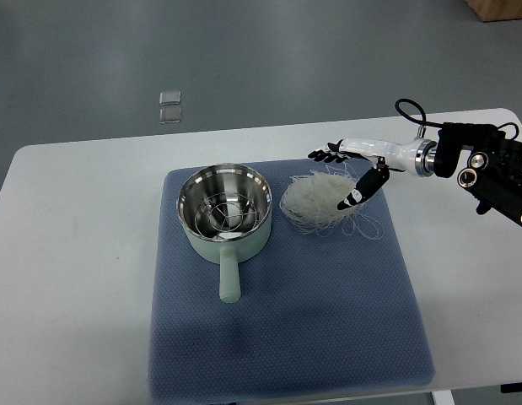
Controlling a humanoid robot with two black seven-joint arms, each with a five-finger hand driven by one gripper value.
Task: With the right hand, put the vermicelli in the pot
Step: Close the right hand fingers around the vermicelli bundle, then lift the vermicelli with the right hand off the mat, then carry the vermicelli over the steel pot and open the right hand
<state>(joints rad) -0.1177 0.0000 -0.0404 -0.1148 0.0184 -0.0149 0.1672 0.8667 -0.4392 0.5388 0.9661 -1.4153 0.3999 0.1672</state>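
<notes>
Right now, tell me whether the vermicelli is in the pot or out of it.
Out. The vermicelli lies in a loose nest on the blue mat, right of the pot; the right hand hovers over it.

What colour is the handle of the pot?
Pale mint green handle, seen in the top view.

right hand (352,173) spread above vermicelli (321,205) | pot (224,213) beside, on blue mat (286,321)

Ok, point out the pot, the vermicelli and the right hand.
pot (199,246): top view, on its pale green outer wall beside the handle.
vermicelli (315,201): top view, on the middle of the white tangle.
right hand (360,173): top view, on the middle of the hand, above the tangle's right side.
</notes>
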